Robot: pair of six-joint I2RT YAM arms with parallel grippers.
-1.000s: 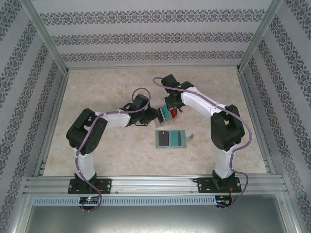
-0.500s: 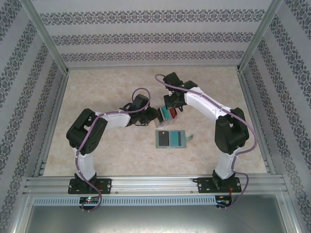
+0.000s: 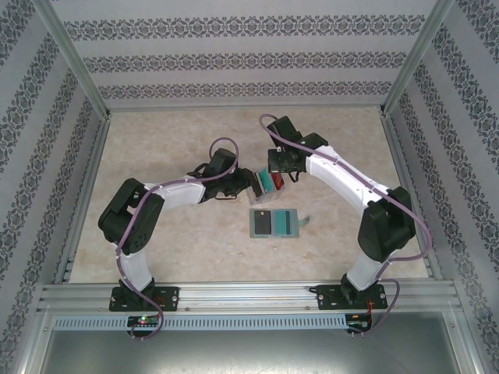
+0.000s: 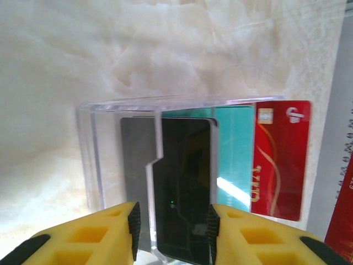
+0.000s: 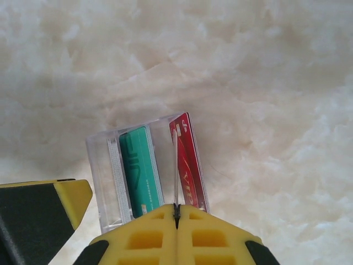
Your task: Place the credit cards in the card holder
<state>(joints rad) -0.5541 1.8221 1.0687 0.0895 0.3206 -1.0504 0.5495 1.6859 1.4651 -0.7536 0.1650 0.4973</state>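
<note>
Red, teal and black credit cards (image 5: 140, 165) stand in a clear box (image 5: 105, 182) mid-table; the grey-green card holder (image 3: 274, 222) lies flat nearby.

Bright, even, diffuse light leaves only faint soft shadows on the pale bench (image 3: 156, 234) beneath the arms. In the left wrist view the bench bleaches nearly white. There a glare streak crosses the teal card (image 4: 237, 154), thin highlights line the clear box (image 4: 88, 149), and the left claw (image 4: 174, 232) is blurred.

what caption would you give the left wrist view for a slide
Left gripper open over one end of a clear box holding a dark card, a teal card and a red card
</note>
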